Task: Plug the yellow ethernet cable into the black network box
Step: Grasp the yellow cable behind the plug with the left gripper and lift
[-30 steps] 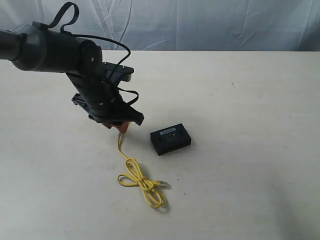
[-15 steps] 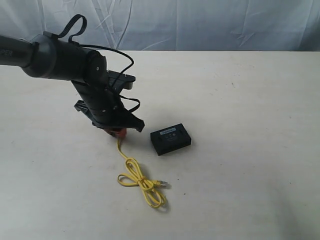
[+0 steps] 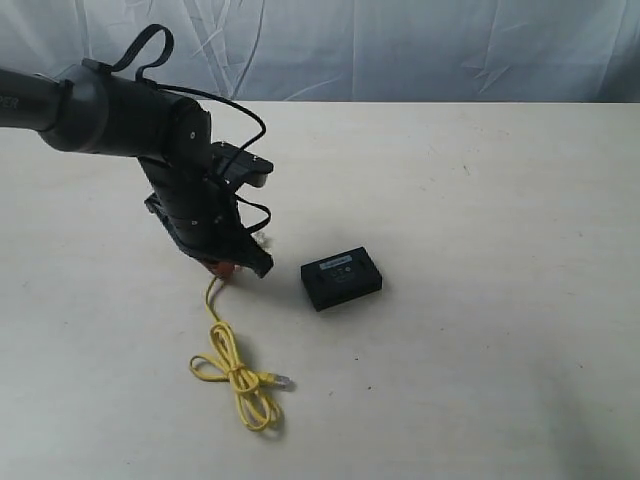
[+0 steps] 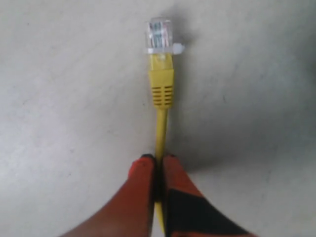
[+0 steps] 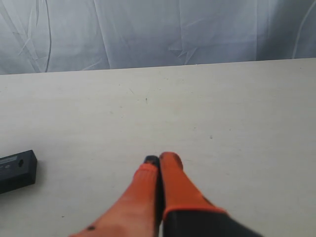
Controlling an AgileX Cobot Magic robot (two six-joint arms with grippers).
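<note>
My left gripper [image 3: 224,268] is shut on the yellow ethernet cable [image 3: 236,379] just behind one plug. In the left wrist view the orange fingers [image 4: 143,187] pinch the cord [image 4: 161,128], and the yellow boot and clear plug [image 4: 159,35] stick out ahead of them over the table. The rest of the cable trails down to a loose loop with the other clear plug [image 3: 283,381] lying free. The black network box [image 3: 341,278] lies flat to the right of the left gripper, apart from it. My right gripper [image 5: 160,159] is shut and holds nothing; the box [image 5: 15,171] shows at that view's edge.
The pale table [image 3: 500,200] ends at a back edge under a blue-grey cloth backdrop [image 3: 400,50]. The left arm's black cables [image 3: 240,110] loop above its wrist. The right arm is out of the exterior view.
The left gripper has pulled left and away from the box with the cable in it. The looped part and the free plug have slid left across the table.
</note>
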